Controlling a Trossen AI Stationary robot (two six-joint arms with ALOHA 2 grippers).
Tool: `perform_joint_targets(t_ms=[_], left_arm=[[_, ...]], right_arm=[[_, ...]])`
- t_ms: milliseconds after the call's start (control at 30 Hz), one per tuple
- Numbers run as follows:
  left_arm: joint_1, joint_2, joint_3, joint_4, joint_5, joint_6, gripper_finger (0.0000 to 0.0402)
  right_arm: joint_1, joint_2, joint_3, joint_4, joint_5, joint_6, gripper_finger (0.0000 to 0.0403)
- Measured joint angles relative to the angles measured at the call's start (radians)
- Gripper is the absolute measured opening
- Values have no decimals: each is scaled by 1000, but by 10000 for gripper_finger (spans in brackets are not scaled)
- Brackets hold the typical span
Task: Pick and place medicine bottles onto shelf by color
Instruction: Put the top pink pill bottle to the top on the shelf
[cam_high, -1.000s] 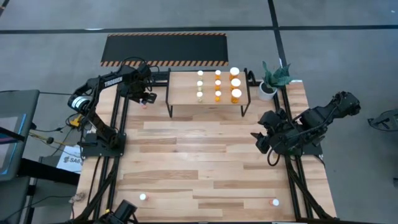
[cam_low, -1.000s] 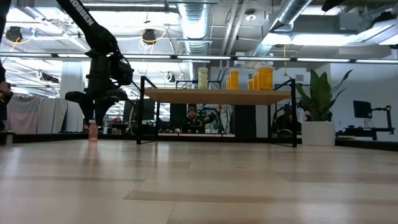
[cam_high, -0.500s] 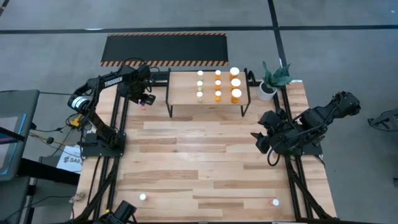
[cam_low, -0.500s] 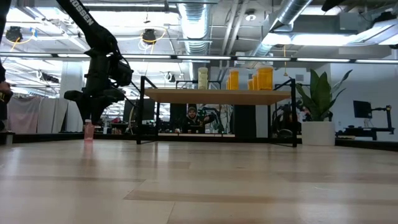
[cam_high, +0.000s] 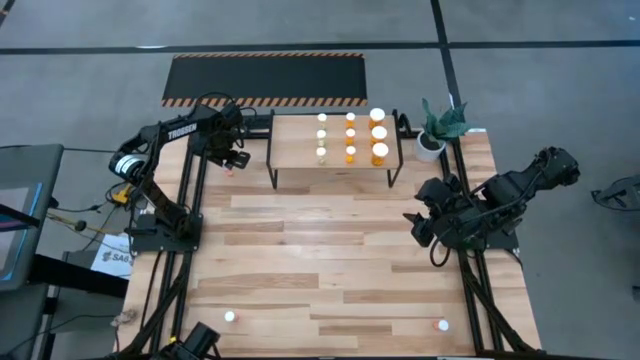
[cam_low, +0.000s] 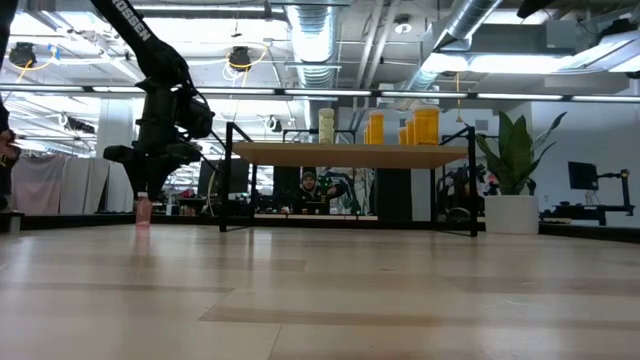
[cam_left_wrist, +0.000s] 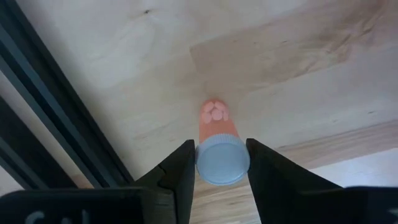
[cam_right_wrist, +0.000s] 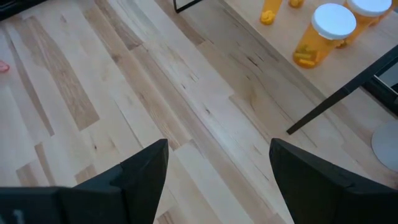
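My left gripper (cam_left_wrist: 222, 163) is at the table's far left, beside the shelf's left legs (cam_high: 232, 158). It is shut on a red-pink bottle (cam_left_wrist: 216, 121) with a white cap, which stands upright under it in the low view (cam_low: 142, 211). The shelf (cam_high: 335, 140) holds three rows of bottles: pale yellow-green (cam_high: 322, 135), orange (cam_high: 350, 136) and larger orange (cam_high: 379, 134). My right gripper (cam_right_wrist: 217, 168) is open and empty above the table's right edge (cam_high: 420, 225). My left gripper pinches the bottle's white cap (cam_left_wrist: 222, 160) between its two fingers, one on each side of the cap. The fingers come from above, pointing down. The bottle is upright below them, its base at the tabletop; whether it rests there I cannot tell.
Two more white-capped bottles stand near the table's front edge, one at the left (cam_high: 230, 316) and one at the right (cam_high: 443, 325). A white pot with a green plant (cam_high: 432, 140) stands right of the shelf. A black mat with striped edges (cam_high: 265, 78) lies beyond the table.
My left gripper has moved a little toward the table's left edge with the red-pink bottle, which stays upright. In the last half second it has kept still.
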Motion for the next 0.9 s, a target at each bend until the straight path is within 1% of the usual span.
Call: perform_joint_targets(t_ms=[133, 333, 533, 700, 833, 900], left_arm=[[0, 0, 0, 3, 0, -1, 106], [0, -3, 0, 3, 0, 7, 113], [0, -52, 29, -29, 0, 21, 109], [-5, -97, 119, -174, 7, 68, 110], [-33, -134, 225, -328, 7, 106, 110], [-55, -152, 289, -380, 7, 107, 110]], right_arm=[[0, 0, 0, 0, 0, 0, 302], [0, 0, 0, 0, 0, 0, 302], [0, 0, 0, 0, 0, 0, 302], [0, 0, 0, 0, 0, 0, 302], [0, 0, 0, 0, 0, 0, 302], [-1, 0, 0, 0, 0, -1, 302]])
